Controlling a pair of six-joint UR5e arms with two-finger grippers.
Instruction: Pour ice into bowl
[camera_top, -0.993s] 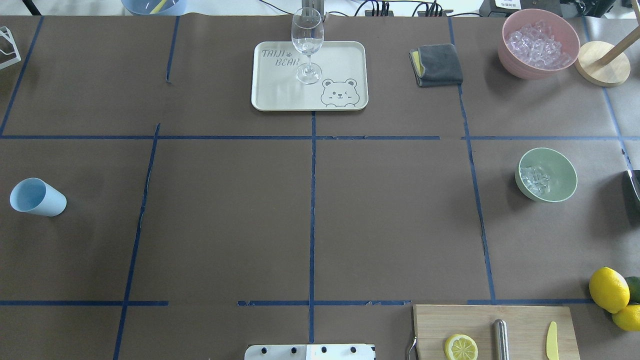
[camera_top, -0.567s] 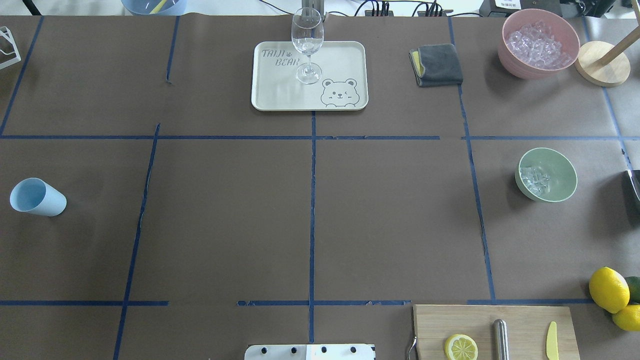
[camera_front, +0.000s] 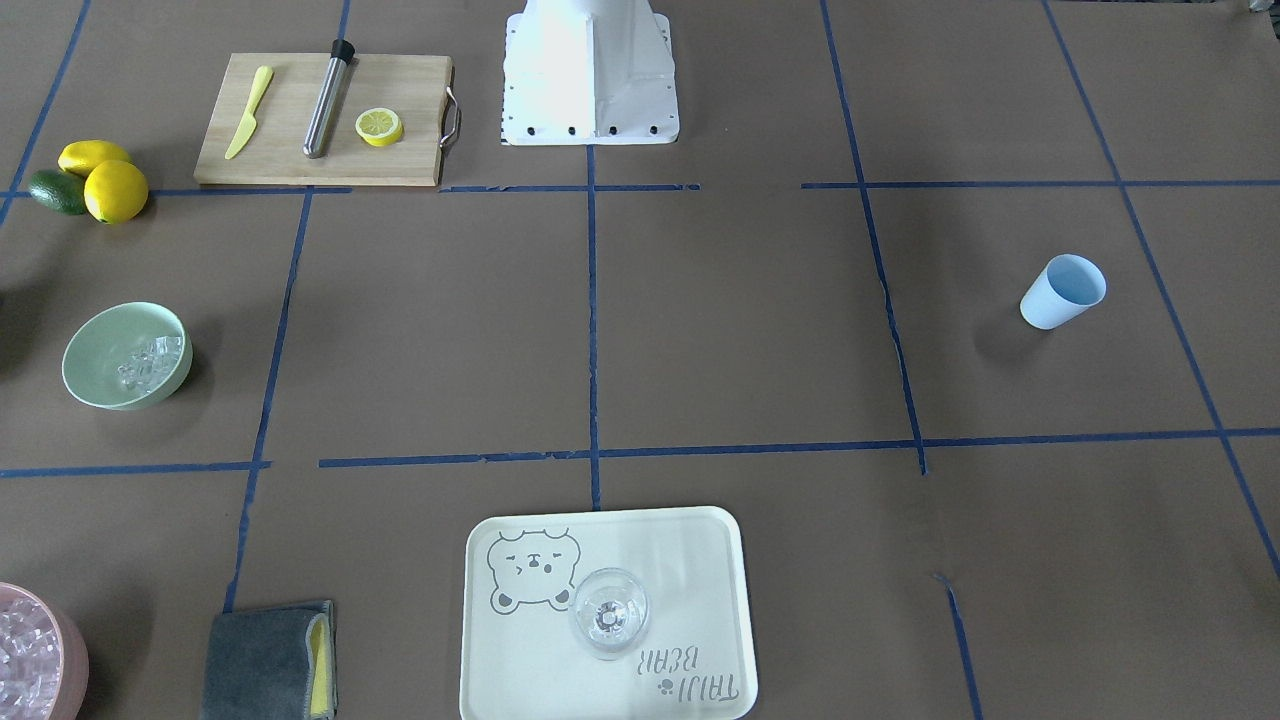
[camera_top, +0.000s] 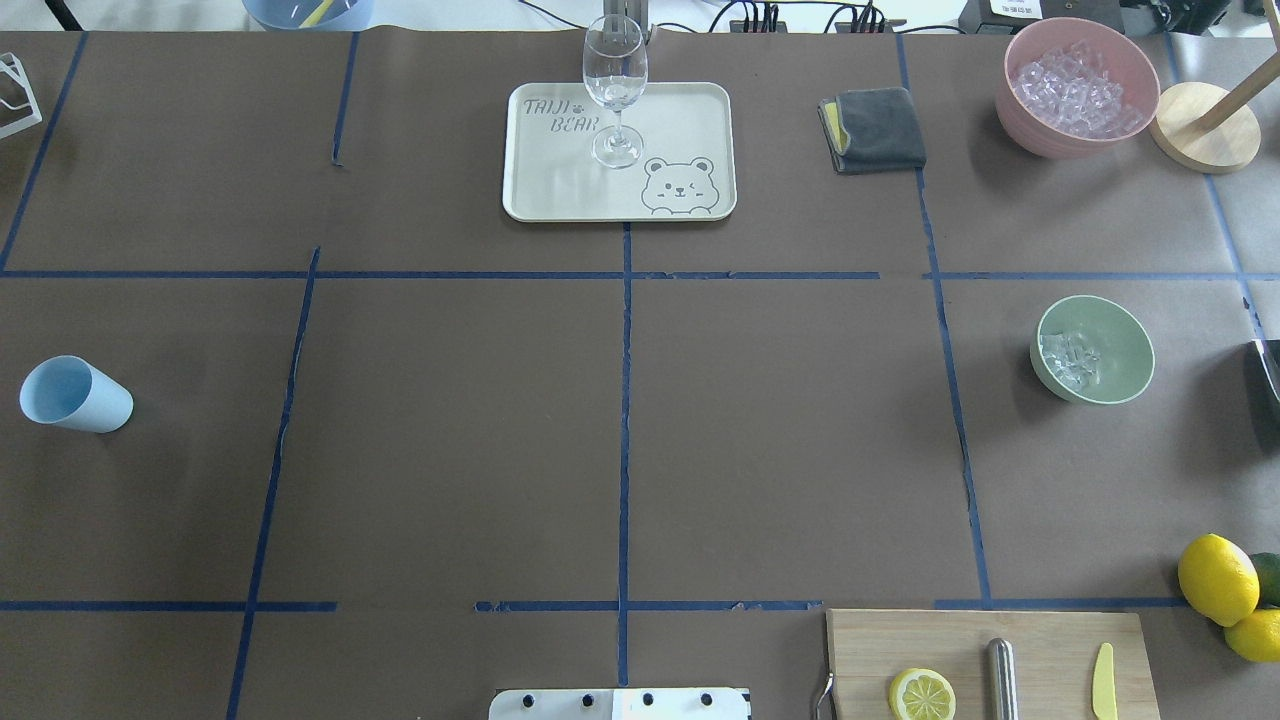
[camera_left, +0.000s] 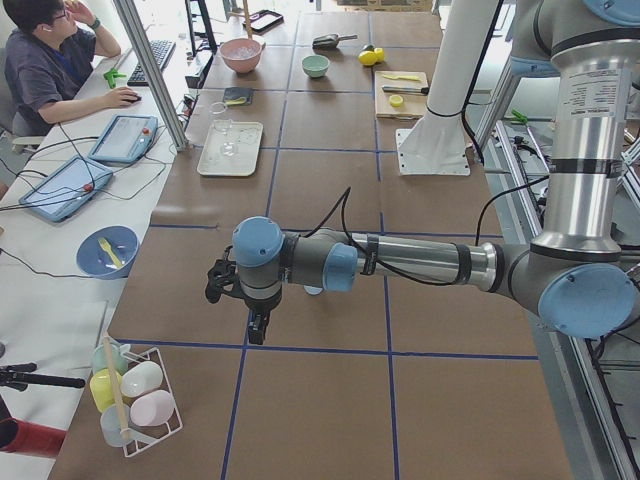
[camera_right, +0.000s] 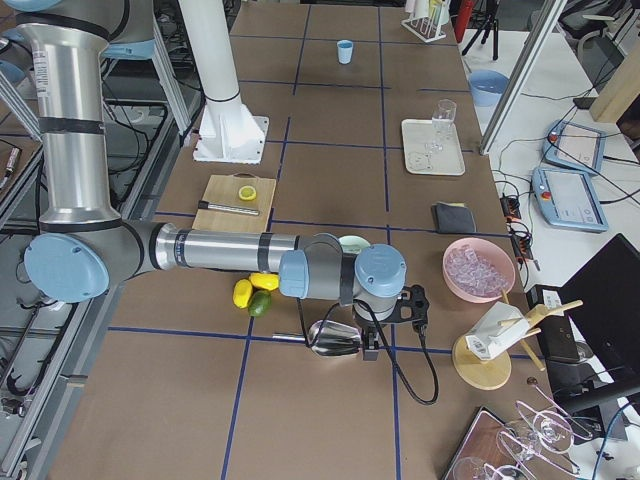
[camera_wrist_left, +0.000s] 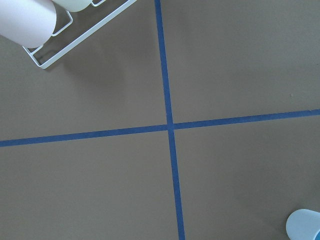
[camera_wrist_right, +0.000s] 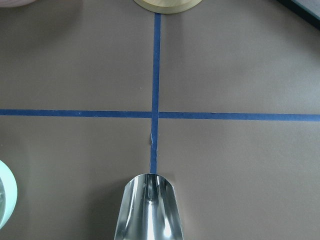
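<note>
Ice (camera_top: 1068, 360) stays in bowl (camera_top: 1122, 343).

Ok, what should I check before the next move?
1. Ice in the bowl: ok, a small heap lies inside.
2. Bowl upright: ok.
3. Scoop empty: ok, no cubes show on it.
4. Right fingers holding the scoop: no.
5. Left fingers open or shut: cannot tell.
6. Space over the bowl free: ok, nothing above it in the overhead view.
</note>
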